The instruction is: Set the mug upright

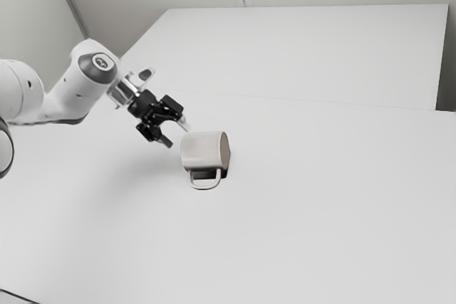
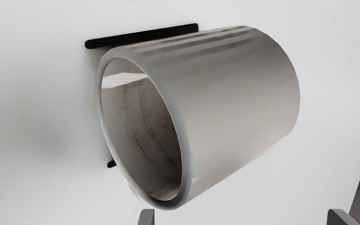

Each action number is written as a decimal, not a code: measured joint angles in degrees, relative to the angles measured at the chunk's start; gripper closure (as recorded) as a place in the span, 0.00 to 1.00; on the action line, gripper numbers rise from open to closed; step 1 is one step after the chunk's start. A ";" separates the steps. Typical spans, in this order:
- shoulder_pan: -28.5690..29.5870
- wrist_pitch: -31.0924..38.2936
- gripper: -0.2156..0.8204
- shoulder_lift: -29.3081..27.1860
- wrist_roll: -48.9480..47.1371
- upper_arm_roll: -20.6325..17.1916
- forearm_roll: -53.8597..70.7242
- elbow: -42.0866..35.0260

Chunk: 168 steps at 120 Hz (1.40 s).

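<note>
- Spreading out under the mug point(image 1: 201, 149), a broad white table point(image 1: 320, 211) is seen.
- The white arm point(image 1: 78, 90) is extended toward the mug from the exterior view's left.
- The black gripper point(image 1: 175, 134) is held near the mug, on the exterior view's left of it; its fingers point(image 2: 146, 217) are spread wide, and nothing is gripped. Whether the mug is touched by a fingertip cannot be told.
- The mug itself is laid on its side on the table, its open mouth point(image 2: 142, 125) exposed to the wrist view.
- The handle point(image 1: 205, 187) is attached to the mug's side.
</note>
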 joint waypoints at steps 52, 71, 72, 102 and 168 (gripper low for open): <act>0.40 5.56 0.21 4.49 15.10 -0.09 -15.95 -2.99; 0.53 5.57 0.23 4.90 20.30 -0.31 -22.19 -4.78; 0.53 5.55 0.23 4.91 20.54 -0.33 -22.45 -4.87; 0.56 5.19 0.68 4.73 26.41 -1.00 -25.85 -5.33; 1.68 6.80 0.94 -6.72 32.62 -5.98 -20.50 -7.45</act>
